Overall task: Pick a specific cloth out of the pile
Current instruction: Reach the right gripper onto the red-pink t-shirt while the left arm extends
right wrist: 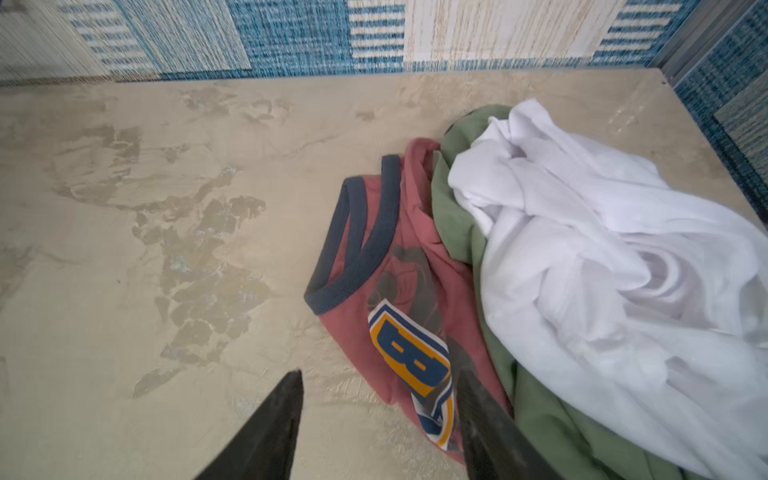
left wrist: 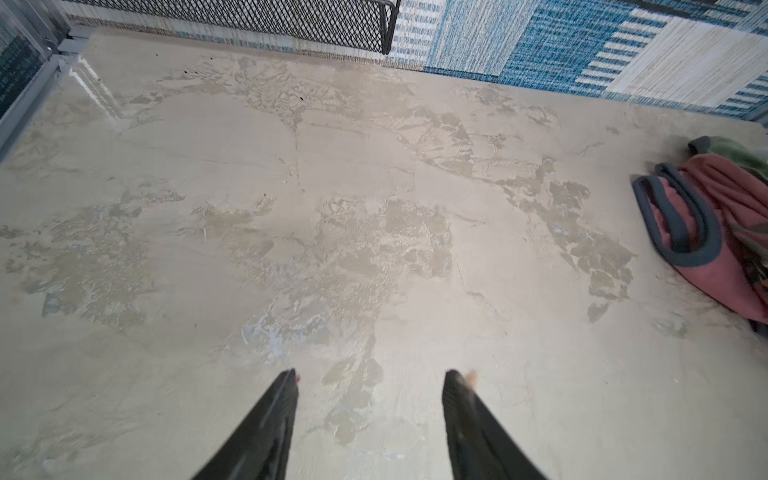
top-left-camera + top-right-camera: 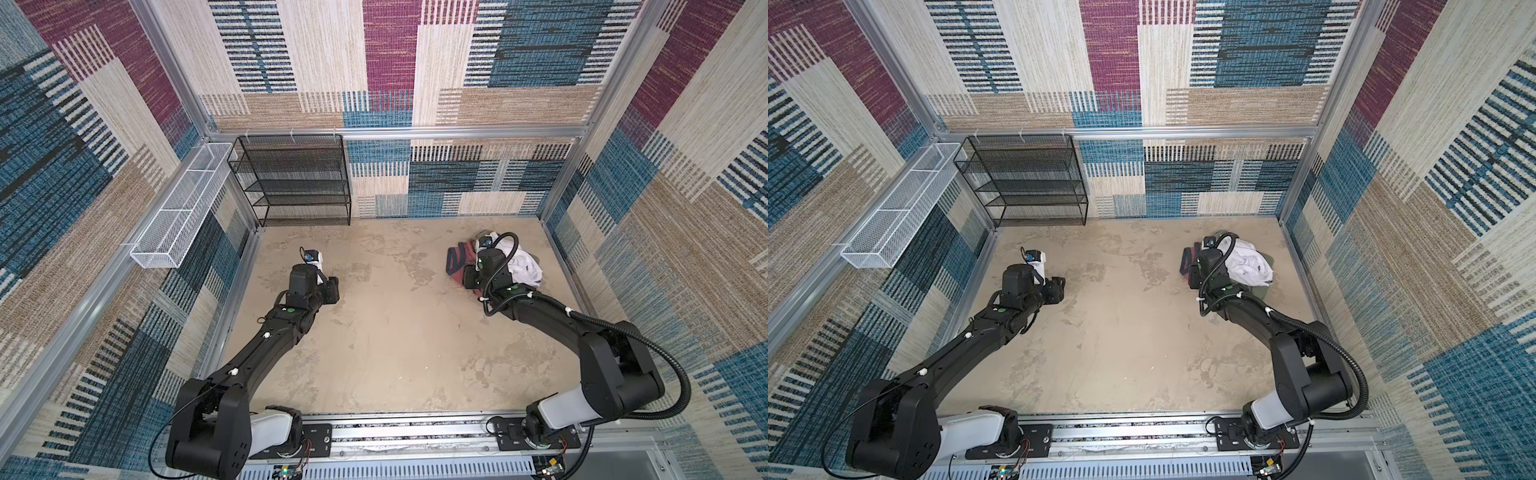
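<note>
Two pairs of jaws stand apart, we see: the left gripper [image 2: 372, 373] over the table [image 2: 249, 174], the right gripper [image 1: 376, 370] still above the printed edge of the cloth [image 1: 345, 332] poking from the pile [image 1: 582, 249].

pile [image 3: 521, 262] far right on table [image 3: 395, 332], cloth [image 3: 461, 259] at its left edge, rack [image 3: 297, 178] back left

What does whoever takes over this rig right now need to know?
Left gripper: open, empty, over bare table.
Right gripper: open, jaws apart over the red shirt near its badge print; no grip yet.
The shirt sits at the pile edge, with the olive-green garment overlapping it and the white garment on top.
Under way: approach. Left: close on the shirt and pull it clear.
</note>
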{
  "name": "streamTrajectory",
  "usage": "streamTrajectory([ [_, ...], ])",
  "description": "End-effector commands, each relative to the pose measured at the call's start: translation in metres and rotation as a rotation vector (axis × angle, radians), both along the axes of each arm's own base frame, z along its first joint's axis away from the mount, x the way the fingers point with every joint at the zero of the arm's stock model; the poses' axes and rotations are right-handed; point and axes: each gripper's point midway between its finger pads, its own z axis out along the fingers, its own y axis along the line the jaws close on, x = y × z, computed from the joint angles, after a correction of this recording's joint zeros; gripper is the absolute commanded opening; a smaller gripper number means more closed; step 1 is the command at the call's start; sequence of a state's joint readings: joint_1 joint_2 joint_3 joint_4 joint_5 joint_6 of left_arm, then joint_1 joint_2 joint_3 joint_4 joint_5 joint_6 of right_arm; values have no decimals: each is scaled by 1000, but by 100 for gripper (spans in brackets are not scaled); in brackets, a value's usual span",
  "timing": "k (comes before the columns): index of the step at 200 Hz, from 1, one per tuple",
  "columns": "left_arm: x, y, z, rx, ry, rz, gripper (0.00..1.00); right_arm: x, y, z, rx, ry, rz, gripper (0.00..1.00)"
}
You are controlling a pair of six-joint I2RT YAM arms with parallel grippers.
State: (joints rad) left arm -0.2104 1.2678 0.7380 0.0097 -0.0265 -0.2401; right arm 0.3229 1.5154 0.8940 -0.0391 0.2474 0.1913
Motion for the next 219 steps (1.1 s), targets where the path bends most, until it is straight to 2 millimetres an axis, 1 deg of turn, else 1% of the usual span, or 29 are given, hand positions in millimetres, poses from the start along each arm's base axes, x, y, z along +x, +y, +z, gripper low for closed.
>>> streamTrajectory([
  [1, 1, -6, -2, -38, 24, -9, 59, 1, 0, -13, 12, 70, -11, 59],
  [15, 1, -7, -4, -40, 31, -13, 59, 5, -2, -19, 7, 93, -21, 56],
  [36, 0, -6, -8, -35, 38, -12, 59, 10, -8, -22, 8, 104, -42, 53],
  [60, -1, -4, -9, -24, 39, -7, 59, 17, -19, -24, 22, 111, -79, 51],
  [83, 0, -4, -10, -22, 38, -4, 59, 23, -23, -27, 21, 119, -90, 50],
  [105, 1, -5, -10, -24, 41, -6, 59, 28, -21, -31, 14, 129, -83, 47],
  [133, 2, -6, -12, -30, 48, -6, 59, 32, -19, -37, 14, 138, -81, 47],
  [159, 2, -6, -13, -30, 49, -6, 59, 34, -22, -43, -2, 154, -95, 46],
  [197, 3, -5, -11, -27, 48, -4, 59, 38, -24, -50, -16, 175, -103, 40],
  [219, 2, -5, -12, -25, 50, -2, 59, 39, -27, -53, -29, 181, -114, 40],
])
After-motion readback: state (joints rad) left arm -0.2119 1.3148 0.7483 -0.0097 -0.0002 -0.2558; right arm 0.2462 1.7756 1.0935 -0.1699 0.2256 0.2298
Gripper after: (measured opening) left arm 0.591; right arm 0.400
